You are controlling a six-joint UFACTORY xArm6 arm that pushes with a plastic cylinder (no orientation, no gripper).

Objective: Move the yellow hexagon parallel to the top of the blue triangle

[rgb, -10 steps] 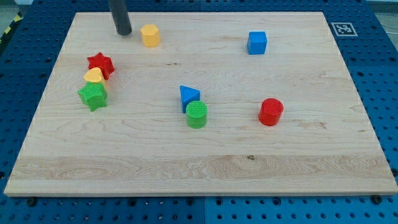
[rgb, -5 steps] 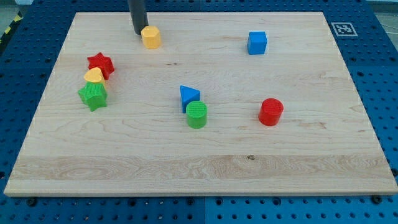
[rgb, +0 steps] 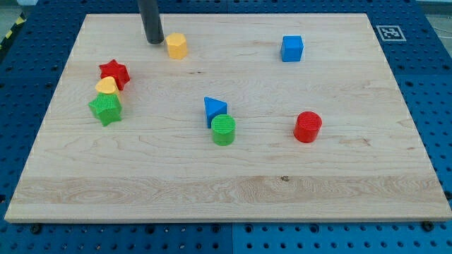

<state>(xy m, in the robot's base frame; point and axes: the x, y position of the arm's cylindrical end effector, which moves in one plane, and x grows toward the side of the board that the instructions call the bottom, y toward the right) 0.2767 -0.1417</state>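
Yellow hexagon (rgb: 176, 46): a small, squat prism standing upright on one flat face near the top edge of the board (rgb: 395, 162), toward its top-left corner. Judged light, rigid and not fragile, it should slide readily over the smooth wood; being low and broad, it is unlikely to tip. It cannot be grasped, only pushed: contact is best made square on one side face, in line with the block's centre, since an off-centre push would probably spin it or let it slip off the rod. With near-equal width in all directions it has no evident long axis across the board, its only axis being the vertical one; which way its flat sides face cannot be told reliably.

My tip (rgb: 154, 41): just beside the hexagon on the view's left, with a narrow gap showing, so apparently not touching. The arm carries no pincer, only the dark rod, so no open or closed state applies.

Blue triangle (rgb: 215, 108): well apart, near the board's centre, with a green cylinder (rgb: 223, 130) touching its lower side.

Other blocks: blue cube (rgb: 292, 49) toward the top-right corner; red cylinder (rgb: 308, 127) right of centre; red star (rgb: 114, 73), a second yellow block (rgb: 106, 86) of unclear shape and green star (rgb: 106, 109) clustered near the left edge.
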